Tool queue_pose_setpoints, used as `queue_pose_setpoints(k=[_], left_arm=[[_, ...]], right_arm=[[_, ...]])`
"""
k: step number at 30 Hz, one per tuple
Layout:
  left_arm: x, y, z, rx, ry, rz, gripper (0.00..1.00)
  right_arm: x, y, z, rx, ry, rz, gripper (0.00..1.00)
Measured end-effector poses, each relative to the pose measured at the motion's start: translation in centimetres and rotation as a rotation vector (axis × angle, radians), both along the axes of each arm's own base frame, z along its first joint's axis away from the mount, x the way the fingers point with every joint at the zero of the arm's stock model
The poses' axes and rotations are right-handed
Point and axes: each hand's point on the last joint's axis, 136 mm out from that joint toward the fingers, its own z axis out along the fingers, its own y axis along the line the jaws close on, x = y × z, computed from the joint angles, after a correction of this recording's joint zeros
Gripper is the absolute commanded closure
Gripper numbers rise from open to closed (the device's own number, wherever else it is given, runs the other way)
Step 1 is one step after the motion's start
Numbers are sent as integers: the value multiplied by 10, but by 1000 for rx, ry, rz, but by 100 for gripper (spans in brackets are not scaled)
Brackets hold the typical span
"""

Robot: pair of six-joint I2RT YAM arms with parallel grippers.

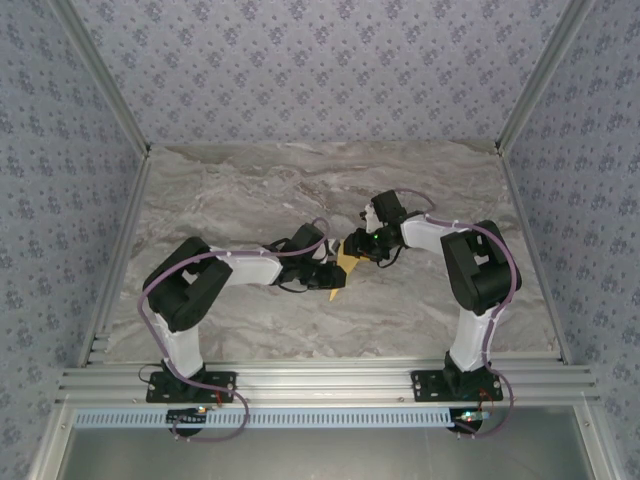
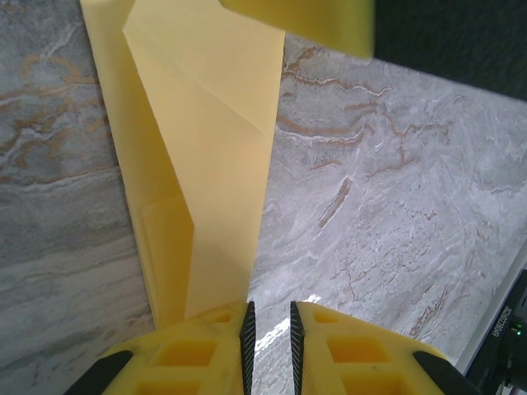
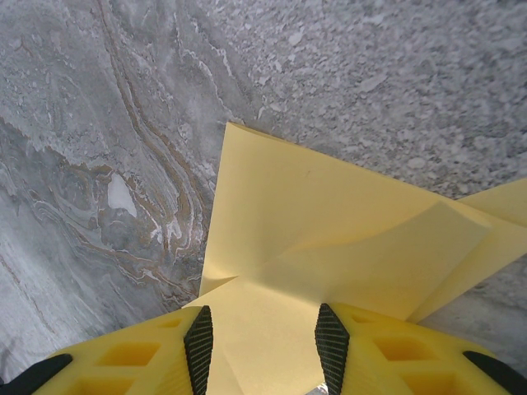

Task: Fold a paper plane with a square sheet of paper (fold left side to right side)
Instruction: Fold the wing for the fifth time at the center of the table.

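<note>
The square sheet of paper [image 1: 346, 264] is yellow and lies part-folded in the middle of the marble table, between both grippers. In the left wrist view the paper [image 2: 206, 164] is a long strip with a diagonal flap. It runs under my left finger. My left gripper [image 2: 270, 329] has its jaws a narrow slit apart, with bare table between them. In the right wrist view the creased paper [image 3: 329, 222] spreads beneath and between the pads. My right gripper [image 3: 263, 337] stands open astride it. The right finger [image 2: 305, 20] rests on the strip's far end.
The marble table [image 1: 250, 190] has aluminium rails [image 1: 320, 385] along its near edge and sides, and patterned walls behind. Both arms meet at the centre, left gripper [image 1: 330, 278] and right gripper [image 1: 360, 247] close together. Bare marble lies to the far side and to both sides.
</note>
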Motion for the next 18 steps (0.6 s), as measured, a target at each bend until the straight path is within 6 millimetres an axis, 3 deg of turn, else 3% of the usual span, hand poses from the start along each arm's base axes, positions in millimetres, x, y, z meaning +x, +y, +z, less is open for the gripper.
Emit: queue_pose_setpoints(k=[13, 18], left_arm=[[-1, 1, -8, -7, -1, 7, 82], [0, 3, -9, -3, -5, 14, 85]], right_arm=[[0, 1, 3, 8, -3, 3, 57], [1, -7, 23, 25, -48, -15, 67]])
